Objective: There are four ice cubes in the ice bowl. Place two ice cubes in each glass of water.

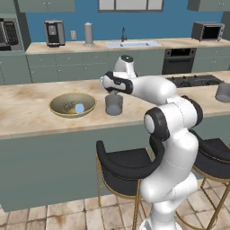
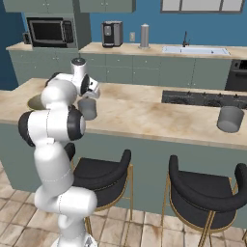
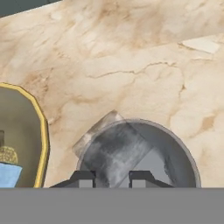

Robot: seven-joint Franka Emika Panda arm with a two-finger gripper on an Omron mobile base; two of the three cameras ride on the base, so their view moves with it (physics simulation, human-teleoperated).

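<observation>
My gripper (image 3: 112, 178) hangs right above a grey glass of water (image 3: 175, 153) on the counter, also seen as the glass (image 1: 113, 104) beside the ice bowl (image 1: 58, 105). Both fingertips (image 3: 83, 177) stand a small gap apart. A pale translucent square shape (image 3: 109, 140) lies over the glass's mouth and far rim, straight ahead of the tips; I cannot tell whether it is a held ice cube. One pale blue ice cube (image 1: 79, 108) rests in the olive-gold bowl, whose brassy rim (image 3: 42, 131) is left of the glass. The second glass (image 2: 230, 118) stands far right.
Black stools (image 1: 123, 164) stand below the counter's front edge. A cooktop (image 2: 202, 98) is set into the counter between the two glasses. The back counter holds a sink (image 1: 133, 43), a coffee machine (image 1: 54, 32) and a tall pale canister (image 1: 88, 33).
</observation>
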